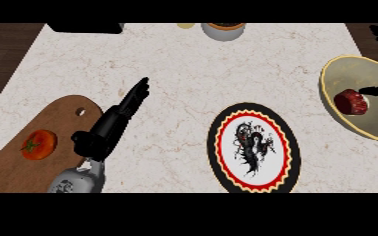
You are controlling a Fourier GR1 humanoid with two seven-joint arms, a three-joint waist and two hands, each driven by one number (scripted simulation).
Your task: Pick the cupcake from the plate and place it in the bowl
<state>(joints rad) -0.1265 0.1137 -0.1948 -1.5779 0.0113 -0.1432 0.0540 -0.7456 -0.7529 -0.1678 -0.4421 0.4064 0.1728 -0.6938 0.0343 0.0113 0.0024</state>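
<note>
We see our left hand [111, 125] over the marble table [192, 65], its fingers [139, 91] straight and pressed together, pointing up and away from us, holding nothing. Just below and left of those fingers lies a wooden cutting board [66, 115] with a tomato [38, 144] on it, well apart from the fingertips. To the right of the fingers sits the plate [253, 149], black-rimmed with a red and yellow ring and a dark figure on its white centre. Far to the right of the fingers, at the view's edge, is the yellow bowl [336, 75], and the dark red cupcake [351, 102] rests inside it. Something black touches the cupcake at the picture's right edge [371, 90]; we cannot tell whether it is our right hand. Beyond the fingertips, at the table's far edge, stands a small round container [224, 30].
</note>
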